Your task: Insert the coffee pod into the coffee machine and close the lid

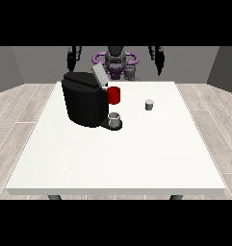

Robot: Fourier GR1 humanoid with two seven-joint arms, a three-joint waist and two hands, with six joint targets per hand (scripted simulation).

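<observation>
A black coffee machine stands on the white table left of centre, its grey lid tilted up and open. Its red part sticks out to the right, above a grey cup on the machine's base. The small grey coffee pod stands alone on the table to the right of the machine. Both hands hang raised at the far edge, away from everything: the hand at the view's left and the hand at the view's right. Neither hand holds anything.
The robot's torso is behind the table's far edge. Wood flooring surrounds the table. Bare white surface stretches across the near half and the right side of the table.
</observation>
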